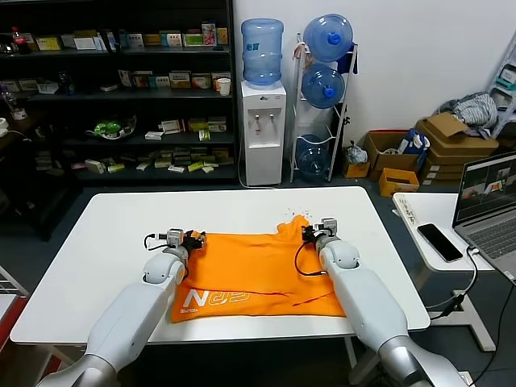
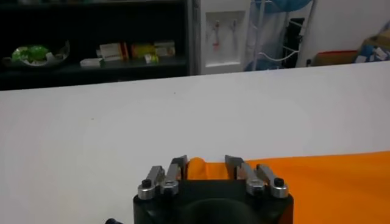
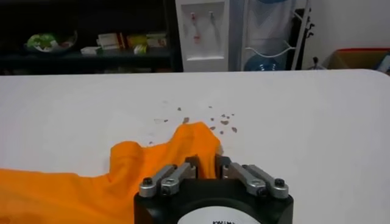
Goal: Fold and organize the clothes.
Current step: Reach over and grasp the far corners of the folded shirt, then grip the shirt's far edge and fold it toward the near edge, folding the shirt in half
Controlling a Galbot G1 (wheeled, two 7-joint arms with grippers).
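The bright orange T-shirt lies mostly flat on the white table, with white lettering near its front left edge. My left gripper is at the shirt's far left corner. In the left wrist view, the left gripper is open, with the shirt's edge lying between its jaws. My right gripper is at the far right corner. In the right wrist view, the right gripper is closing on a raised fold of the shirt, which peaks above the table.
A phone, a power strip and an open laptop sit on a side table to the right. Small dark specks dot the table beyond the shirt. Shelves and a water dispenser stand behind.
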